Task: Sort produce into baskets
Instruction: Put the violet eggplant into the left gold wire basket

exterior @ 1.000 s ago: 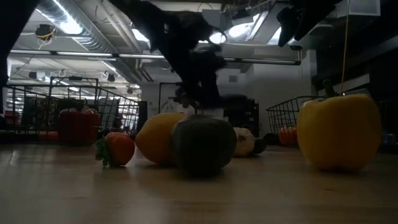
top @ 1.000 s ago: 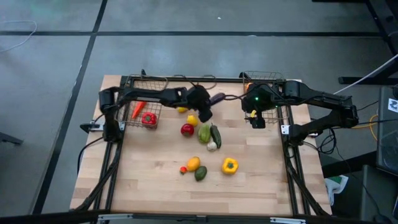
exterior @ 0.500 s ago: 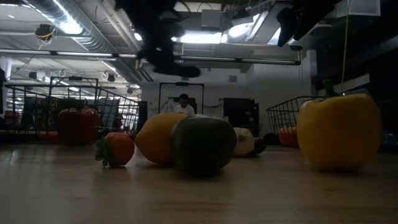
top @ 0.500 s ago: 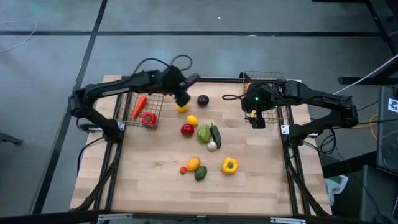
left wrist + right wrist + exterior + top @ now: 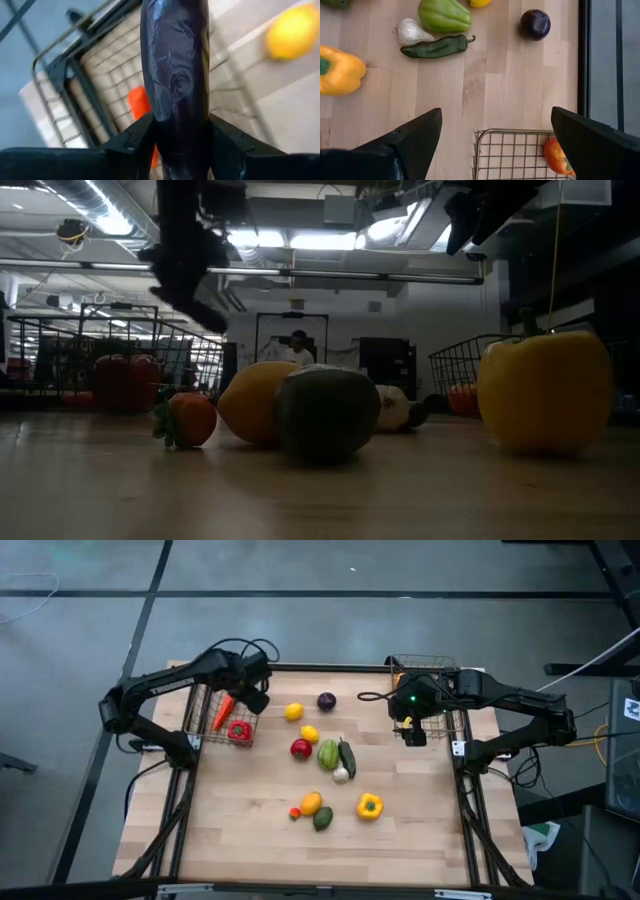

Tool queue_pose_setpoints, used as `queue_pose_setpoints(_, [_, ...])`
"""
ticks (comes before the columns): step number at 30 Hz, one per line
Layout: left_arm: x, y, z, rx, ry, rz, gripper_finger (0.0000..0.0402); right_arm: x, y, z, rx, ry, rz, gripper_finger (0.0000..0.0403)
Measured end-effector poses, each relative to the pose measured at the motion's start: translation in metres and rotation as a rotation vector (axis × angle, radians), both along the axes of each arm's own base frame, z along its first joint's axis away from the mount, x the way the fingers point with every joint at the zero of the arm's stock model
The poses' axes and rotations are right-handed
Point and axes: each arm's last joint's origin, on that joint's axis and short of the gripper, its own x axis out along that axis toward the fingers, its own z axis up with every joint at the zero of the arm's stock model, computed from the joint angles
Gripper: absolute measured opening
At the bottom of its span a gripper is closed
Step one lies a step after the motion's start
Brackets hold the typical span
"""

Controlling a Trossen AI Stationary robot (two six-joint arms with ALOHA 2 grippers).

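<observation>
A glossy, elongated purple eggplant is being gripped by the left gripper above the far-left wire-mesh basket, where a carrot is lying; right of it, the right gripper is being held spread wide beside the far-right basket

A glossy dark purple eggplant is held lengthwise over the left basket, where a carrot and red pepper lie, while other produce is scattered mid-surface.
</observation>
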Motion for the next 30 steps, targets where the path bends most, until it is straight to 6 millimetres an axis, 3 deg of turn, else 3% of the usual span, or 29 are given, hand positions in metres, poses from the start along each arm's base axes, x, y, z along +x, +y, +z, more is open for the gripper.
queue_pose_setpoints(14, [-0.021,-0.006,-0.060,-0.092,0.178,0.058,0.0149,0.001,0.000,0.000,-0.001,-0.006,0.000,0.0372])
queue_pose_setpoints(22, [-0.027,-0.010,-0.080,-0.111,0.206,0.035,0.0150,0.002,0.000,0.001,-0.003,-0.021,0.000,0.0372])
queue_pose_setpoints(30, [-0.030,-0.012,-0.088,-0.132,0.233,0.027,0.0161,0.002,0.000,0.001,-0.003,-0.021,0.000,0.0372])
